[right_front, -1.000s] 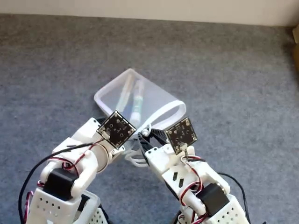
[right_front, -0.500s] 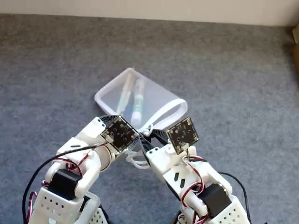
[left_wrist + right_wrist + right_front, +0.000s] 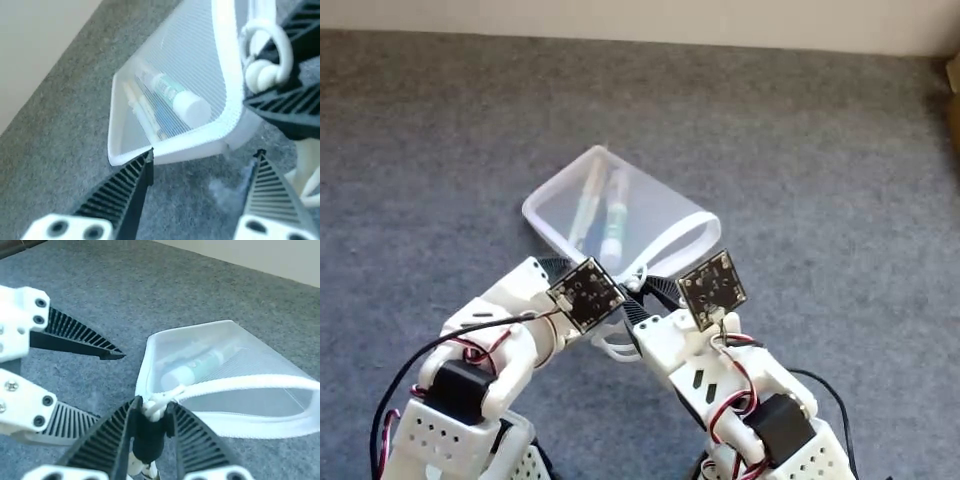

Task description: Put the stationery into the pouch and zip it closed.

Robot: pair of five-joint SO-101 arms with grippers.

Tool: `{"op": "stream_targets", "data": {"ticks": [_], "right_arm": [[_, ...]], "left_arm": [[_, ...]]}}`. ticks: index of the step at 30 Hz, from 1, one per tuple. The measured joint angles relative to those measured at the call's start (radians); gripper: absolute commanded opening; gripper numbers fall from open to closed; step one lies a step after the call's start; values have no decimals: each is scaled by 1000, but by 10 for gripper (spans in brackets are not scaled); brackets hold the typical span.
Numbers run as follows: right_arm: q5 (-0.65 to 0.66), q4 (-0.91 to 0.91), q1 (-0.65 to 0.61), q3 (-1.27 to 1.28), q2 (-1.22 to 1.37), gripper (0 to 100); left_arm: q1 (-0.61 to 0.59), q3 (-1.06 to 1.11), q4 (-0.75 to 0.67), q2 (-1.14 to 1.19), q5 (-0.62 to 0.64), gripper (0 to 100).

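L hand (image 3: 205, 154) now nearer R hand (image 3: 153, 410), wide open by pouch (image 3: 200, 55) (R clamped on zip pull (image 3: 159, 401))

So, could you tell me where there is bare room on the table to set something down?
The grey mat lies bare beyond the pouch to the wall, and wide on both its sides. Crowded: the pouch's mouth, between the open left gripper and the right gripper shut on the zip pull.

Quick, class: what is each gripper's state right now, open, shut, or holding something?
Left gripper: open, holding nothing, at the pouch edge.
Right gripper: shut on the pouch's zip pull.
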Motion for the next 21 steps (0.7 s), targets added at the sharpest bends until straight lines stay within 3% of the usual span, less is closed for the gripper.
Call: {"op": "stream_targets", "data": {"ticks": [5, 13, 21], "right_arm": [[0, 2, 2, 0, 0, 5], [0, 2, 2, 0, 0, 5], [0, 69, -55, -40, 0, 5]], "left_arm": [[2, 68, -138, 0, 35, 294], [69, 141, -212, 2, 40, 228], [101, 235, -365, 2, 51, 223]]}}
